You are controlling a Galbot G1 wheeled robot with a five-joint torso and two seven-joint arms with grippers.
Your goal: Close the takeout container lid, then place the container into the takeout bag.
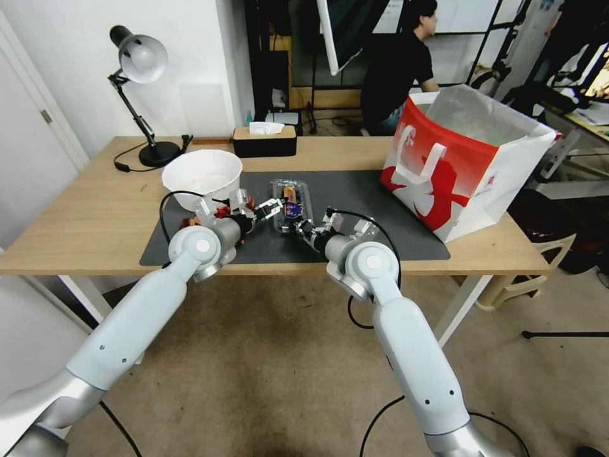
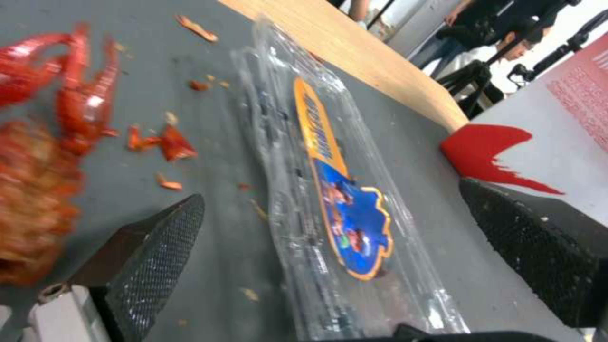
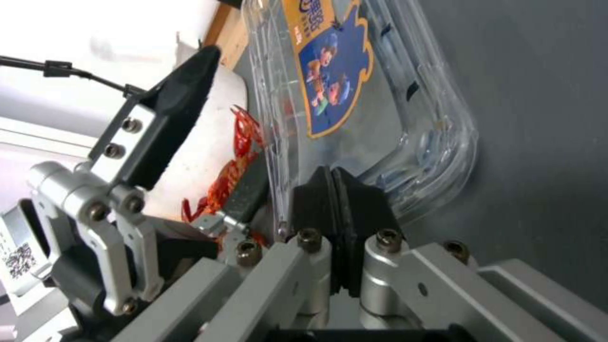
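Lying on the mat, the clear takeout container [image 1: 290, 200] shows an orange-blue label; left gripper [image 2: 329, 247] spread, right gripper [image 3: 339, 209] closed.

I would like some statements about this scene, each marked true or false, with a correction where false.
1. The clear plastic clamshell container lies on the dark grey mat. True.
2. The red-and-white paper bag lies flat on its side. False: it stands upright, mouth open.
3. The left gripper has open fingers straddling the container. True.
4. The right gripper is wide open. False: its pads are pressed together.
5. The container is inside the bag. False: it is still on the mat.
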